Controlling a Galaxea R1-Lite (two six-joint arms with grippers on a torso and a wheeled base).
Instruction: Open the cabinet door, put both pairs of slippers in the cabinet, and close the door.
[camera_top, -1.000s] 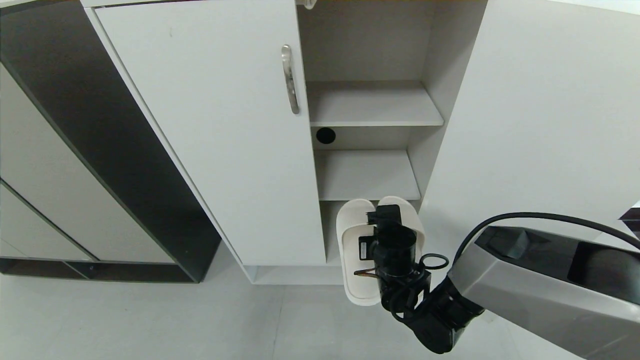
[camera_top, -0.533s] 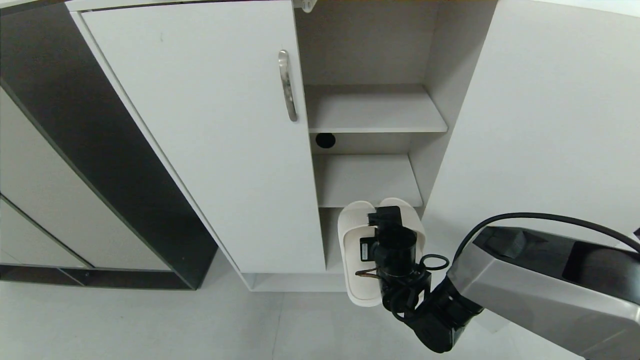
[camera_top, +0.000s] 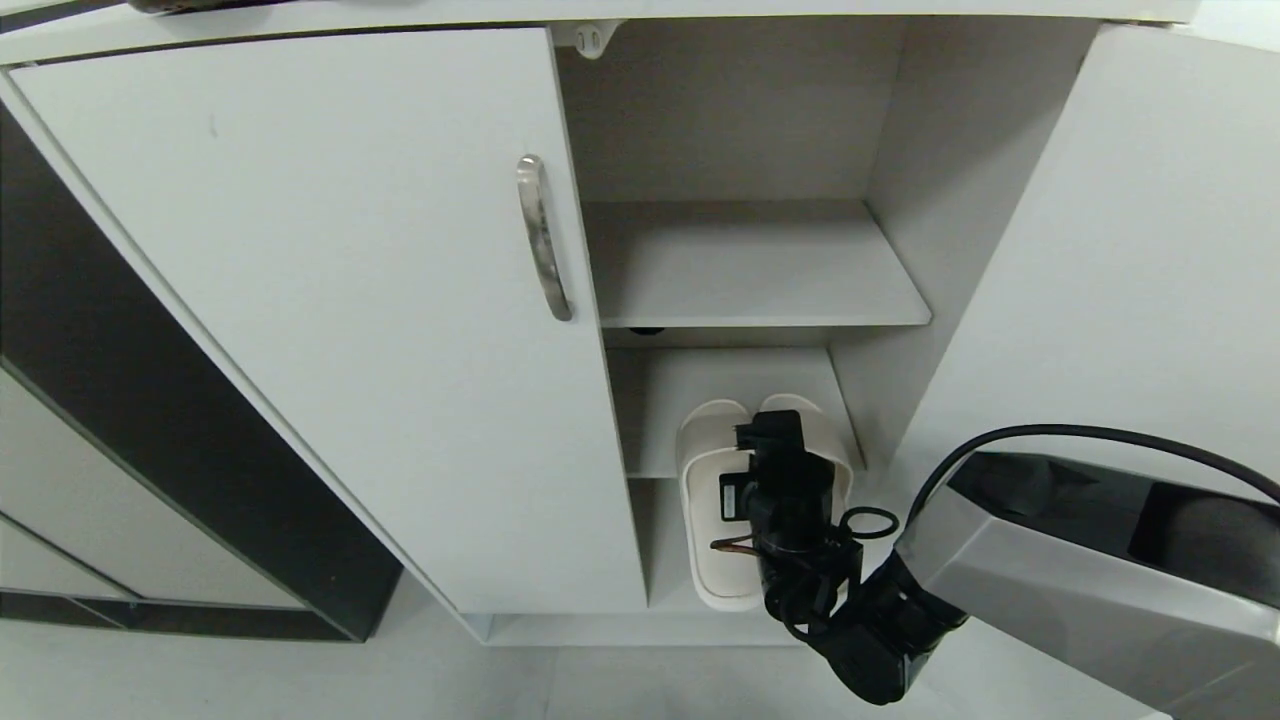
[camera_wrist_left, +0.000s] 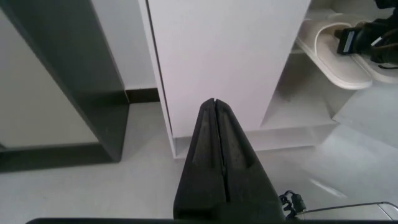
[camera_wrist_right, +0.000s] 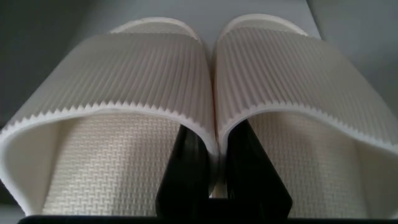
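A pair of white slippers (camera_top: 708, 500) is held side by side, with my right gripper (camera_top: 768, 445) shut on their two inner strap edges. In the right wrist view the ribbed straps of the slippers (camera_wrist_right: 149, 93) arch over the black fingers (camera_wrist_right: 186, 162). The toes reach over the front of the cabinet's lower shelf (camera_top: 660, 400) and the heels stick out in front. Whether they rest on the shelf I cannot tell. The right cabinet door (camera_top: 1120, 250) stands open. My left gripper (camera_wrist_left: 214, 109) is shut and empty, low over the floor before the cabinet's base, with the slippers (camera_wrist_left: 329, 56) farther off.
The left cabinet door (camera_top: 330, 300) is closed, with a metal handle (camera_top: 543, 240) beside the opening. An upper shelf (camera_top: 750, 265) is bare. A dark panel (camera_top: 150, 400) flanks the cabinet on the left. Light floor (camera_top: 250, 670) lies in front.
The whole head view has shifted: the cabinet now looks larger and sits lower in the picture. The slippers in my right gripper now reach over the lower shelf instead of hanging before it.
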